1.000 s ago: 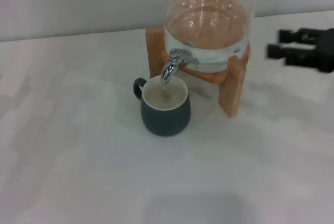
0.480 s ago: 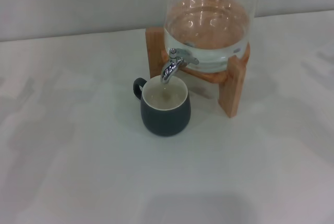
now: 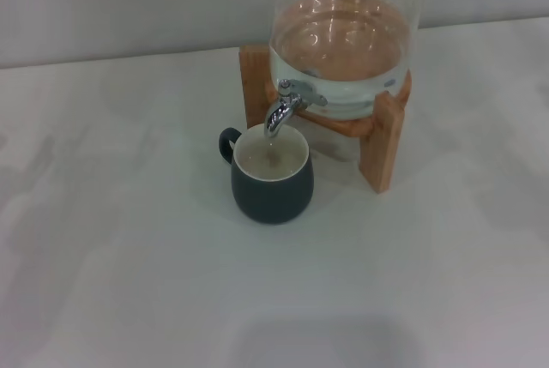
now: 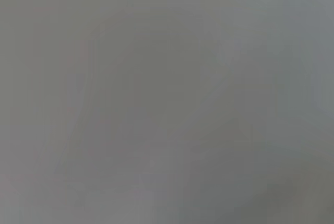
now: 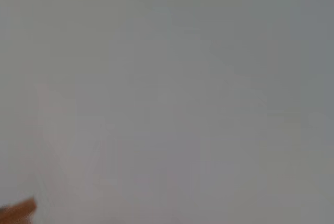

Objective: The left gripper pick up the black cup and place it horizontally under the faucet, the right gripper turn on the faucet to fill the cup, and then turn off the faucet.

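No text, label, brand, number or sign can be read in any view. The black cup (image 3: 272,181), the faucet (image 3: 286,105) and the glass jar (image 3: 343,38) bear no legible markings.

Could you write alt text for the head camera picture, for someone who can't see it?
A black cup with a cream inside stands upright on a white table, directly under the chrome faucet of a clear glass water jar on a wooden stand. The cup's handle points toward the robot's left. Neither pincer is in view.
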Available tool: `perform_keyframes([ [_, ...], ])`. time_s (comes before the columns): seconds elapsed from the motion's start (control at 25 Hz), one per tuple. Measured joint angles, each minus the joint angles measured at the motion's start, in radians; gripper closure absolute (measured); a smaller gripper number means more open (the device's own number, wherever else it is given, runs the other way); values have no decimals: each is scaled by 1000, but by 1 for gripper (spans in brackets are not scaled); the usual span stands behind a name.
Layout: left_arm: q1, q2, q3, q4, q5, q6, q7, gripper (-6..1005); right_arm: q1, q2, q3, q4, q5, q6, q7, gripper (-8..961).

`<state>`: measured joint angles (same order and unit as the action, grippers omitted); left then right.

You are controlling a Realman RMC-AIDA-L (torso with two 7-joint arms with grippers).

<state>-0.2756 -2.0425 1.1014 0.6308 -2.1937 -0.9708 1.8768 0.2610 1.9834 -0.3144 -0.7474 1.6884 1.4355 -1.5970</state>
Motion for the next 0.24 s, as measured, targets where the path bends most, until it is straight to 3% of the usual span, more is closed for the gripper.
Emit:
perform_keyframes([
  [0.08,-2,-1,0,0,4,2,0,120,-3,12,15,15,34,1,-28,251],
  [0.24,-4,-5,0,0,10,15,-1,120,-17,7,5,20,39,9,-80,251],
])
